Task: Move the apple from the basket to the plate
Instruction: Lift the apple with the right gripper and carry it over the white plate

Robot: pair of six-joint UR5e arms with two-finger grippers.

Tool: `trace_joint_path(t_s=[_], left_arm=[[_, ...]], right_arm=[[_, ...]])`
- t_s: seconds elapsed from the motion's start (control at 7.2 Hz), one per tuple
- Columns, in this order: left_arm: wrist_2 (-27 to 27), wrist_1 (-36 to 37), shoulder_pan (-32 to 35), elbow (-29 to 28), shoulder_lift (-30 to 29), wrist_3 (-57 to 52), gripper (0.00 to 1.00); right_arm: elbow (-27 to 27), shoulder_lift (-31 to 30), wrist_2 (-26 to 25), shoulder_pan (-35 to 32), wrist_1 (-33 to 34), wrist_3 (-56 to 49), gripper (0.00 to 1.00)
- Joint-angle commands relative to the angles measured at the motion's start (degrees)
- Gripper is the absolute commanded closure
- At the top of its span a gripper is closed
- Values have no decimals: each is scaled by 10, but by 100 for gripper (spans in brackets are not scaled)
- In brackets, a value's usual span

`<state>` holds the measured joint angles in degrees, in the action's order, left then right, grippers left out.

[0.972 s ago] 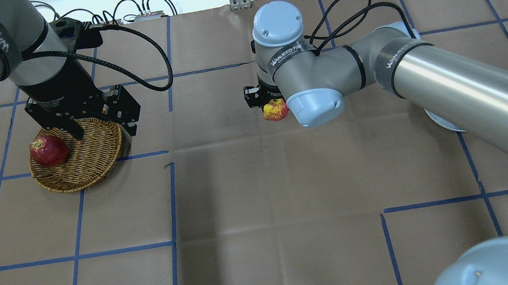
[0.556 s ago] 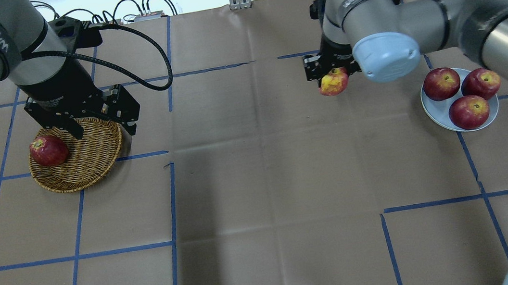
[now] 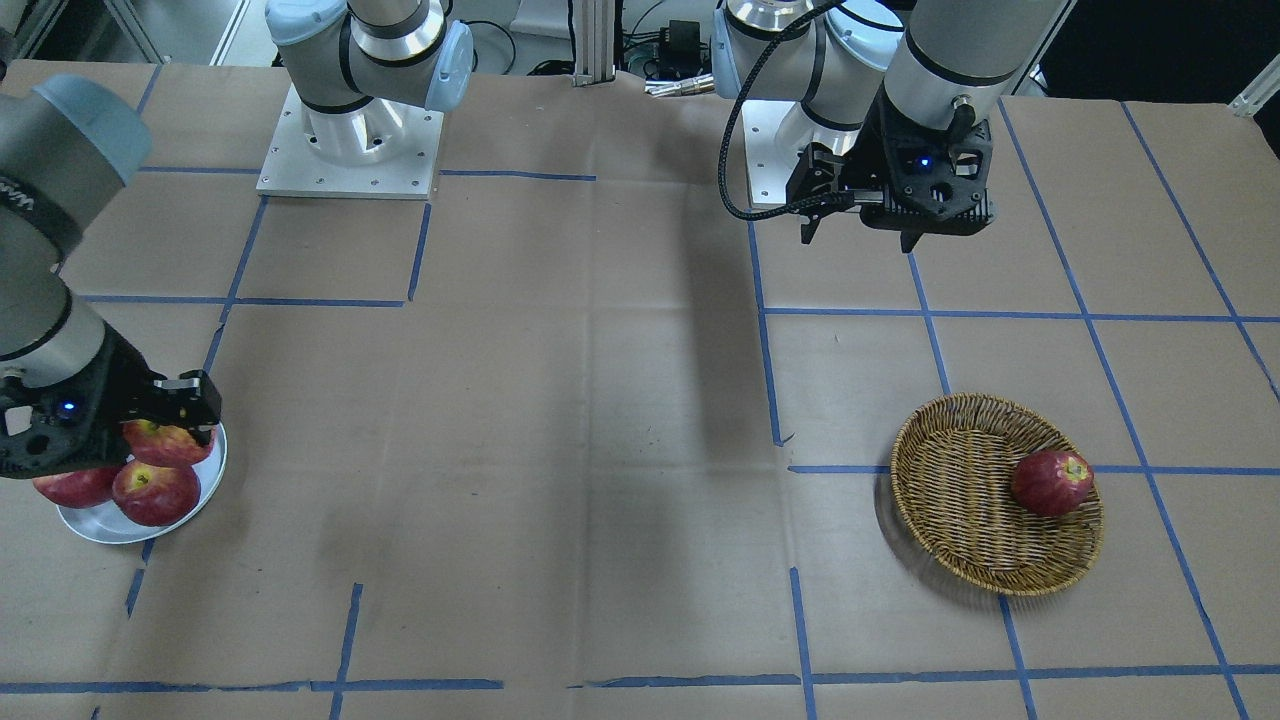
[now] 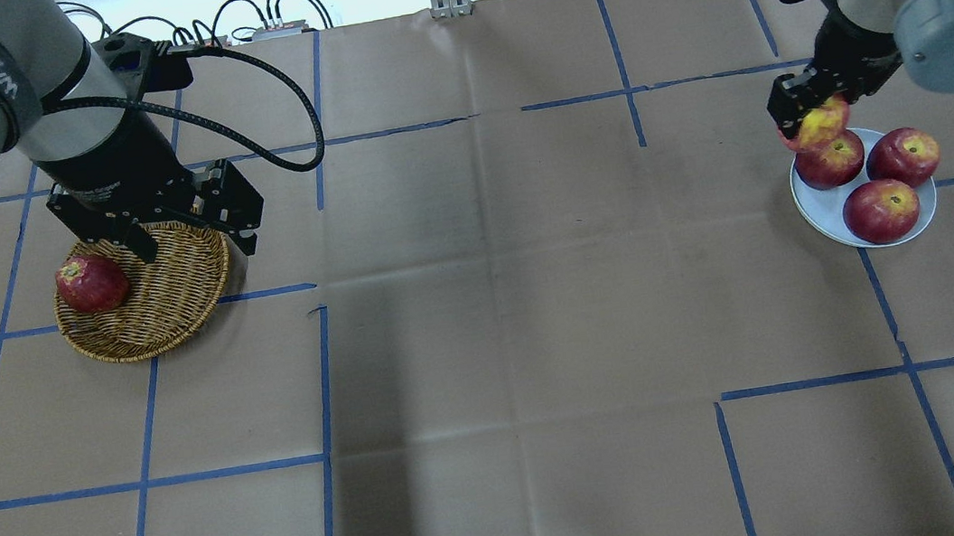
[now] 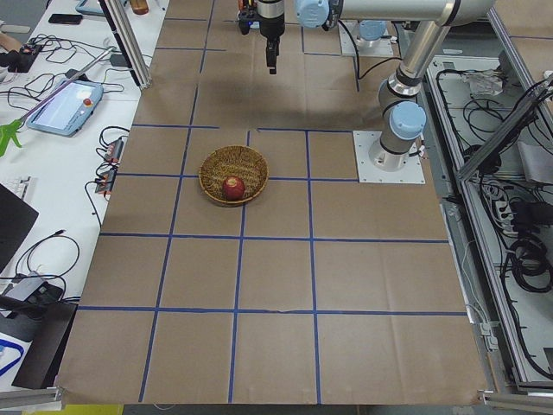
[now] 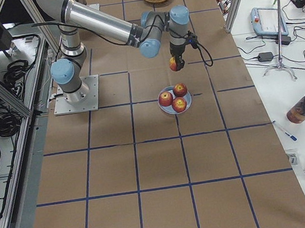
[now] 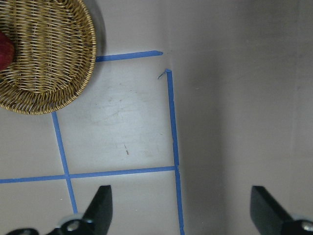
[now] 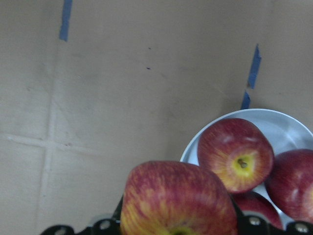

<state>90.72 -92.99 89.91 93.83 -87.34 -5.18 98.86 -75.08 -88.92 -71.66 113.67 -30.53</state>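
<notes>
My right claw is clenched on the apple, far from the basket, with the plate just below it. Carrying looks about done; lowering and letting go remain.

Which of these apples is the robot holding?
The paler, yellow-streaked apple in the right gripper, above the plate's edge. Three darker apples rest on the plate; another sits in the basket.

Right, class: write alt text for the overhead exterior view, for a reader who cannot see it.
The right gripper holds a pinkish-red apple at the far edge of a pale plate carrying three darker apples. Across the table, the open left gripper hovers by a wicker basket containing one dark apple.
</notes>
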Motion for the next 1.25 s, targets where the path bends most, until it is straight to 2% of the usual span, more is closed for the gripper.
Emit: trace_joint_path(t_s=[0.0,0.42,0.97,1.11], left_arm=[[1,0,0,0,0,-1,1],[1,0,0,0,1,-3,1],[2,0,0,2,2,-3,1],[1,0,0,2,2,-1,1]], right_arm=[[18,6,6,75,15,-120,45],[32,37,5,86,54,-137,45],[31,40,2,86,66,-139,41],[32,44,1,87,67,-139,12]])
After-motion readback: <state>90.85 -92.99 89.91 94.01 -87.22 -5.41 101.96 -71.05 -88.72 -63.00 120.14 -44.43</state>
